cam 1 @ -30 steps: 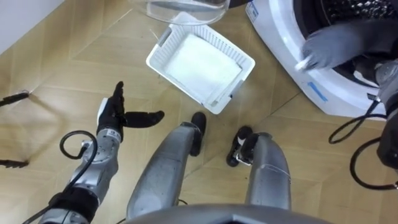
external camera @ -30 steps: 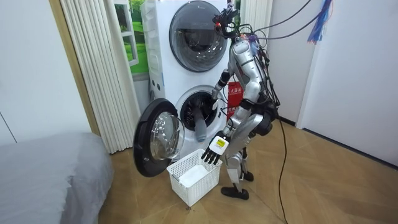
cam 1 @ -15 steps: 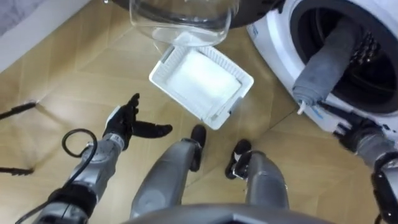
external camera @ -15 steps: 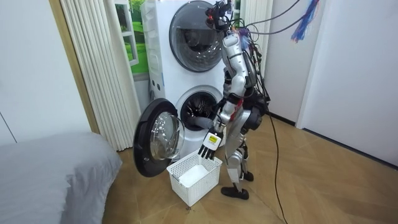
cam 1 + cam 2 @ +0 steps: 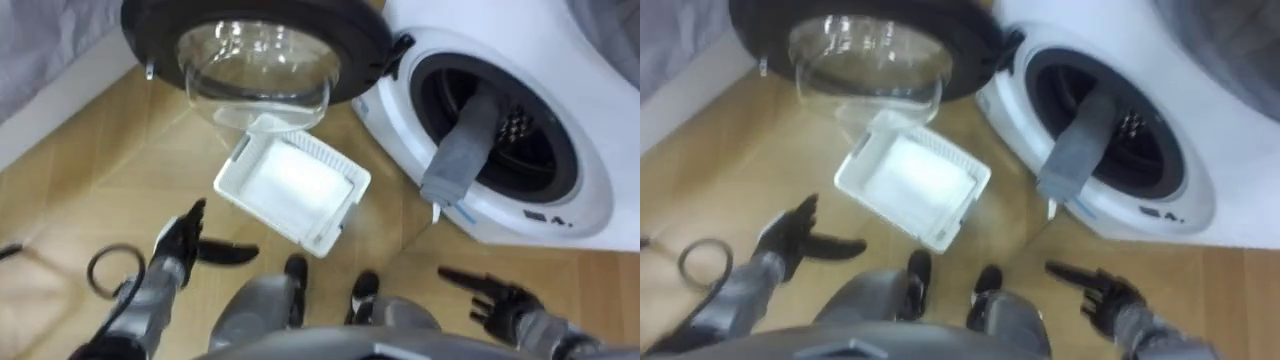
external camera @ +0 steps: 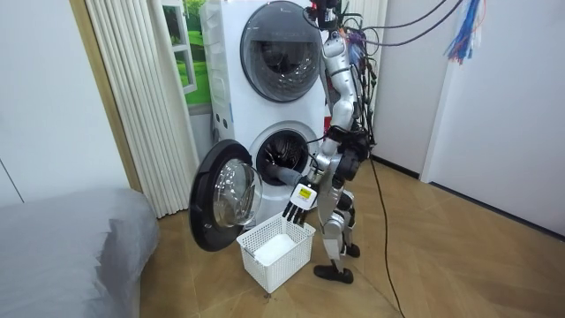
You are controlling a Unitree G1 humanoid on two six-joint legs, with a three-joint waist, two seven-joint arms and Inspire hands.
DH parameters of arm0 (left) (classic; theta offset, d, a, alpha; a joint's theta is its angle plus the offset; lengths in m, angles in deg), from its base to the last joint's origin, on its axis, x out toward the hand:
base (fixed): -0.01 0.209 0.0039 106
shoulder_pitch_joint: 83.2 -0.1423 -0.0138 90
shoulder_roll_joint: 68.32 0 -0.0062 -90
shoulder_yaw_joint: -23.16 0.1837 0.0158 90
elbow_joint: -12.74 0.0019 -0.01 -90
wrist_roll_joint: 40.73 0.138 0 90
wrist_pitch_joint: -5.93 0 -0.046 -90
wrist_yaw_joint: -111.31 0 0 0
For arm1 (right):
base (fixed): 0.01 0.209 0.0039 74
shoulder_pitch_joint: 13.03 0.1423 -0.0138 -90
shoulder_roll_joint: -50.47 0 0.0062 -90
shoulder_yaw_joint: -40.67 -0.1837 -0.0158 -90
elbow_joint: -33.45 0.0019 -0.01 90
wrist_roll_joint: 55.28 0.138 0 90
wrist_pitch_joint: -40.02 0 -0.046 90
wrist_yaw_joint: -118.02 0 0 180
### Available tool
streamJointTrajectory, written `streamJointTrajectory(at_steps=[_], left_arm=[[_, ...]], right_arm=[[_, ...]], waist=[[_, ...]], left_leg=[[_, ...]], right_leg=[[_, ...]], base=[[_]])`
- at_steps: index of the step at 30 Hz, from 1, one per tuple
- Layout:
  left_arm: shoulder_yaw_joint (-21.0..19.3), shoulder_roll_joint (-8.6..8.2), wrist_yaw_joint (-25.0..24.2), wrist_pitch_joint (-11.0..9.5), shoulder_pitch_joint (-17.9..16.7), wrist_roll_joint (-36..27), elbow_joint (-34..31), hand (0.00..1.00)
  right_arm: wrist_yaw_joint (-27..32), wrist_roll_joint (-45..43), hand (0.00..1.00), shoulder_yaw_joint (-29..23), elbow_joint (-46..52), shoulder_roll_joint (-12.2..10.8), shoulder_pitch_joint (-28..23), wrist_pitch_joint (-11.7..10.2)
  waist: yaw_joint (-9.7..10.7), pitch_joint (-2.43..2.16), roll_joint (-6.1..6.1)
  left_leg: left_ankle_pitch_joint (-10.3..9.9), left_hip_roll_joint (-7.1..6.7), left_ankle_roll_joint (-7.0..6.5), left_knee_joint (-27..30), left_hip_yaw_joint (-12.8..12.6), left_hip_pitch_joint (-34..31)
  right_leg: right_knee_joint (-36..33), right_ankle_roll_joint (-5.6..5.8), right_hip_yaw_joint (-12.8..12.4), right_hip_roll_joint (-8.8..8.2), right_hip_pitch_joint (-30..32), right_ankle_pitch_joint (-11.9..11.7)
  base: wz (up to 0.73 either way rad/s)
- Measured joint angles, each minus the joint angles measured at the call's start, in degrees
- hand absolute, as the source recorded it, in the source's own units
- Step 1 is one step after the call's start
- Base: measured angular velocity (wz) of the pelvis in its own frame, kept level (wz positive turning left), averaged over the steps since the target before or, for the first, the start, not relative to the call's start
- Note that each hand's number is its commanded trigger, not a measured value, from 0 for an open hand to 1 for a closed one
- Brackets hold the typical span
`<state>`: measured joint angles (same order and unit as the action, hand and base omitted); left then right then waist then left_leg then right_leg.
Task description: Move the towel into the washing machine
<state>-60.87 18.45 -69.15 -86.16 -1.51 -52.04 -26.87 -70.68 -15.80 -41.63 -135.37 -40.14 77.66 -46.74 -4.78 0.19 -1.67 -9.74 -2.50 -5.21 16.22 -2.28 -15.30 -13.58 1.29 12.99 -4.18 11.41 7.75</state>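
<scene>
**Fig.** Robot stands before the stacked machines, basket at its feet (room view). Largest item is the washing machine (image 5: 600, 210), lower unit, w/ its door (image 5: 255, 30) swung wide toward the robot's left, which gives us free access to the drum mouth. On the floor (image 5: 80, 170), betw. door and feet, the white basket (image 5: 292, 190) appears empty and sits near enough to the machine for a short carry. The grey towel (image 5: 462, 150) lies draped across the lower rim of the drum mouth, upper part inside and lower end hanging out over the front panel. We judge the task approx. half done, since the door could not close on it. The left hand (image 5: 178, 245) hovers over the floor left of the basket, fingers straight, thumb out, holding nothing. The right hand (image 5: 498, 298) hangs below the machine front, fingers loosely extended, likewise empty and apart from the towel. A push inward is prob. the next need.
</scene>
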Motion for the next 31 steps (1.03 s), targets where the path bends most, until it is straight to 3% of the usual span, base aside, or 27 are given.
streamJointTrajectory(at_steps=[4,9,13,16,21,31], left_arm=[[-2.93,-1.50,2.53,-0.06,-1.19,1.87,3.67,0.00],[-5.91,-3.18,4.99,-0.77,-2.86,1.93,5.46,0.00],[-6.09,-3.62,5.74,-1.05,-3.50,2.33,6.89,0.00],[-7.54,-4.00,6.69,-1.16,-3.39,2.41,9.90,0.00],[-10.34,-5.40,7.56,-0.88,-3.71,3.20,12.69,0.00],[-10.41,-5.69,7.09,-0.21,-3.64,4.70,13.88,0.00]], right_arm=[[1.84,-8.42,0.00,-0.26,1.21,-1.04,-2.32,-0.12],[3.89,-15.16,0.00,-2.36,1.49,-2.49,-3.04,-1.48],[3.90,-17.32,0.00,-2.79,3.38,-3.65,-4.52,-3.29],[3.81,-17.44,0.00,-2.79,3.02,-4.56,-4.59,-3.46],[3.97,-21.42,0.00,-4.69,2.68,-5.63,-4.68,-3.69],[3.82,-24.55,0.00,-6.63,2.69,-5.74,-4.62,-3.86]], waist=[[0.33,-0.16,0.24],[1.38,0.30,-0.14],[1.51,0.33,-0.21],[1.52,0.65,-0.56],[1.63,0.56,-0.57],[1.86,0.60,-0.03]], left_leg=[[0.07,0.04,0.23,-2.51,-0.85,4.60],[0.07,0.12,0.36,-4.58,-2.02,9.16],[0.06,0.11,0.40,-5.33,-2.37,11.02],[-0.10,0.26,0.64,-6.21,-2.44,12.92],[-0.88,0.74,0.99,-6.61,-2.59,15.15],[-1.06,0.94,1.17,-6.61,-2.52,16.15]], right_leg=[[1.16,0.05,-0.90,0.18,-3.47,0.03],[3.18,0.05,-2.00,0.50,-7.40,0.05],[4.01,0.17,-2.46,0.63,-8.78,0.08],[4.07,0.22,-2.99,0.95,-10.03,0.11],[5.02,0.23,-3.70,1.58,-12.58,0.11],[5.10,0.24,-3.79,1.77,-13.78,0.12]], base=[[-0.15],[-0.09],[-0.09],[-0.09],[-0.04],[0.00]])
